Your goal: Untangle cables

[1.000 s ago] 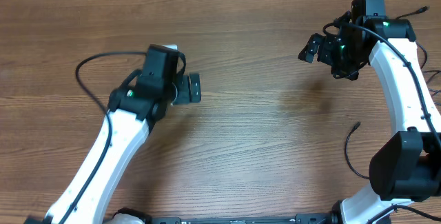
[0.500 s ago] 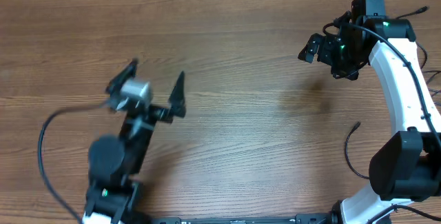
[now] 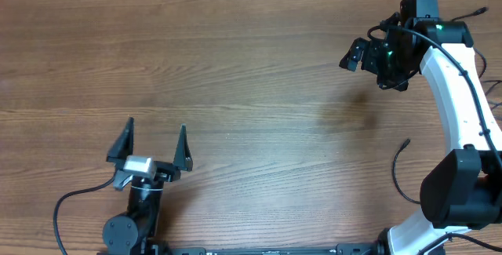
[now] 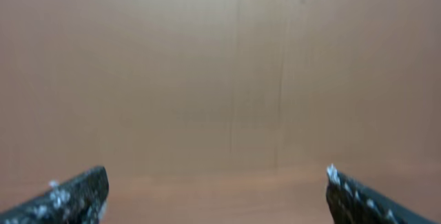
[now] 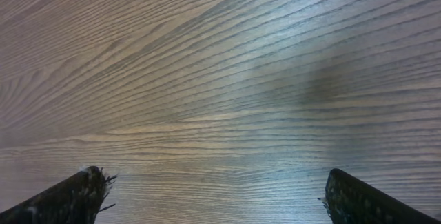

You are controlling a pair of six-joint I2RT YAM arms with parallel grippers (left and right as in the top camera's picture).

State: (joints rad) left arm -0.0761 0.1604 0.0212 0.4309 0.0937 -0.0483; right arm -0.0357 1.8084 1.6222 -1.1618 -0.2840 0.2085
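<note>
My left tool (image 3: 156, 126) has pulled back from the middle of the tabletop (image 3: 259, 90) to the near edge, fingers spread wide, gripping nothing. My right tool (image 3: 351, 56) hasn't moved at the far right, equally wide and empty. So no cable is in hand. The only likely one, I think, is the thin cord (image 3: 395, 169) lying beside my right arm. No container is in view.

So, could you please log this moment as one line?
left end effector: open, empty | right end effector: open, empty, over table
</note>
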